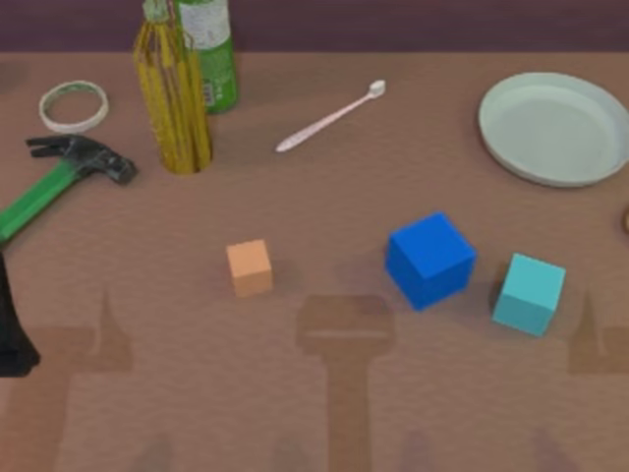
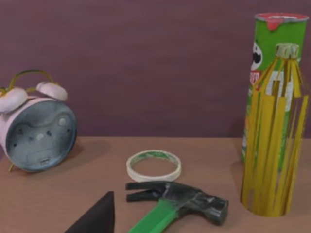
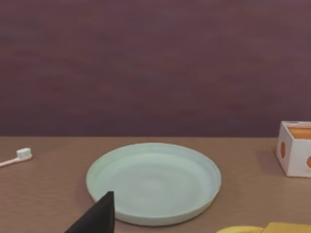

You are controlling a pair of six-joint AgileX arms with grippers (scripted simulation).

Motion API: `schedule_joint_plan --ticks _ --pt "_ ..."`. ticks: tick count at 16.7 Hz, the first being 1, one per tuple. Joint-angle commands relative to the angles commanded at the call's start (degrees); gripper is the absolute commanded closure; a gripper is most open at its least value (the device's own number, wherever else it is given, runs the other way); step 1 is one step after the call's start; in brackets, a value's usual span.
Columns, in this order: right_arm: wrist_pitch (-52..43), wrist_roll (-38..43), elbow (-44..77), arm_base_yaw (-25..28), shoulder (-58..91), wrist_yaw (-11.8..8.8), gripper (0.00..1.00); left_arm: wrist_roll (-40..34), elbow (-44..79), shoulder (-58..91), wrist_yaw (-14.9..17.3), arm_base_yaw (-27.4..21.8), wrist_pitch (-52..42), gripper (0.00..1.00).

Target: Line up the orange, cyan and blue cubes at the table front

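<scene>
Three cubes sit apart on the reddish-brown table (image 1: 344, 206), all in the top view only. The small pale orange cube (image 1: 250, 266) lies left of centre. The large deep blue cube (image 1: 430, 259) is right of centre, turned at an angle. Just right of it, and slightly nearer the front, sits the light cyan cube (image 1: 530, 293). My left arm (image 1: 14, 334) rests at the table's left edge, far from the cubes and holding nothing. My right arm is outside the top view; a dark tip of it (image 3: 97, 216) shows before the plate, and nothing is held there.
Along the back stand a green-handled hammer (image 1: 69, 172), a tape ring (image 1: 74, 105), a yellow bottle (image 1: 175, 98), a green can (image 1: 211, 54), a toothbrush (image 1: 329, 118) and a pale plate (image 1: 555, 128). An alarm clock (image 2: 39, 133) and a white dotted box (image 3: 295, 148) sit farther out.
</scene>
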Motion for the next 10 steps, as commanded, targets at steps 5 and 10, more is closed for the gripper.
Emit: schedule_joint_plan --ticks 5,10 --pt "0.0 0.0 0.0 0.0 0.0 0.0 0.0 1.4 3.5 3.5 -0.1 -0.8 -2.0 0.0" --pt "0.0 0.0 0.0 0.0 0.0 0.0 0.0 8.5 19.0 21.4 -0.2 -4.9 -11.7 0.0"
